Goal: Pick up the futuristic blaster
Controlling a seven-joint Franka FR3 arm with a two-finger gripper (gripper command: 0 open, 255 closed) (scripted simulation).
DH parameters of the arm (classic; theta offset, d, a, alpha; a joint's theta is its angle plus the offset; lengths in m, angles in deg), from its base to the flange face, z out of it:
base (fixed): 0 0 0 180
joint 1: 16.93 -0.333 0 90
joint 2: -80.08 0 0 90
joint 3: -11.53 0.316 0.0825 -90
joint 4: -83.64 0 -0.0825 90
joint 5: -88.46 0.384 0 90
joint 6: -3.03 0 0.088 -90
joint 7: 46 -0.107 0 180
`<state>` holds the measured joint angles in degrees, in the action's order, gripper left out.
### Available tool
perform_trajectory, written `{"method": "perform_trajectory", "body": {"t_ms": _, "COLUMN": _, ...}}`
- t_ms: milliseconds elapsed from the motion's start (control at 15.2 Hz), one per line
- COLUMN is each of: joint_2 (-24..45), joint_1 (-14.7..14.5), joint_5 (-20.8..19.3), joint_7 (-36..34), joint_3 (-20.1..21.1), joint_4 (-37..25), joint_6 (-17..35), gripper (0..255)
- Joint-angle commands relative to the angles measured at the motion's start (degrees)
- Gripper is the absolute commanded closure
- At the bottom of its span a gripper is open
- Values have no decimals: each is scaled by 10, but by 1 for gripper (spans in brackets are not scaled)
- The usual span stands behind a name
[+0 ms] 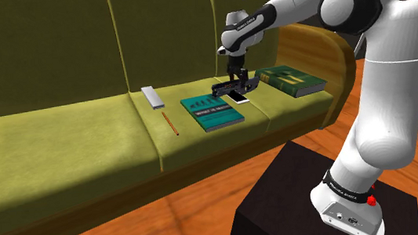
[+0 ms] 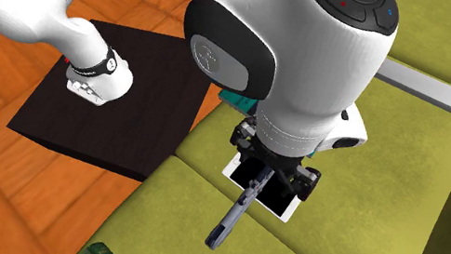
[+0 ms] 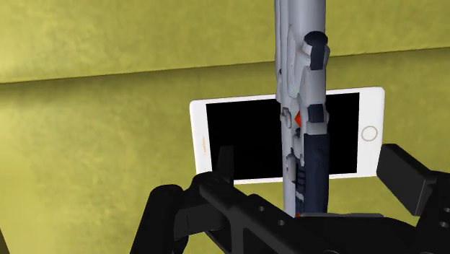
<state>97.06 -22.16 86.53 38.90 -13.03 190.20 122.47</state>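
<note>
My tool (image 3: 314, 167) hangs point-down over the sofa seat with its two black fingers spread wide. One finger stands on each side of the blaster (image 3: 303, 108) and there is a clear gap on both sides, so nothing is gripped yet. The blaster is a slim grey and dark piece with small orange accents. It lies lengthwise across a white phone (image 3: 238, 137) with a black screen, its long axis running between my fingers. I judge the tool is lined up so that closing pinches the narrow body from the sides. The phone under it is a worry, since a finger coming down low could catch its edge. In the shoulder view a teal book (image 1: 213, 111) lies just beside the phone, a green book (image 1: 290, 80) sits near the armrest, and an orange pencil (image 1: 170, 123) and a flat grey bar (image 1: 153, 98) lie further along the olive sofa (image 1: 84, 140). Both covers carry print, and so does the band at the arm's foot, but I cannot read any of it. The phone screen shows nothing.
</note>
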Motion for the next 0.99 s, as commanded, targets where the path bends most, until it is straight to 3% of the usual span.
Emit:
{"method": "perform_trajectory", "body": {"t_ms": 0, "joint_2": 5, "joint_1": 1, "joint_5": 2, "joint_7": 0, "joint_3": 1, "joint_4": 4, "joint_6": 9, "gripper": 0}}
{"method": "perform_trajectory", "body": {"t_ms": 66, "joint_2": 5, "joint_1": 1, "joint_5": 2, "joint_7": 0, "joint_3": 1, "joint_4": 4, "joint_6": 9, "gripper": 0}}
{"method": "perform_trajectory", "body": {"t_ms": 132, "joint_2": 5, "joint_1": 1, "joint_5": 2, "joint_7": 0, "joint_3": 1, "joint_4": 5, "joint_6": 10, "gripper": 255}}
{"method": "perform_trajectory", "body": {"t_ms": 924, "joint_2": -5, "joint_1": -1, "joint_5": -2, "joint_7": 0, "joint_3": -1, "joint_4": -7, "joint_6": -11, "gripper": 255}}
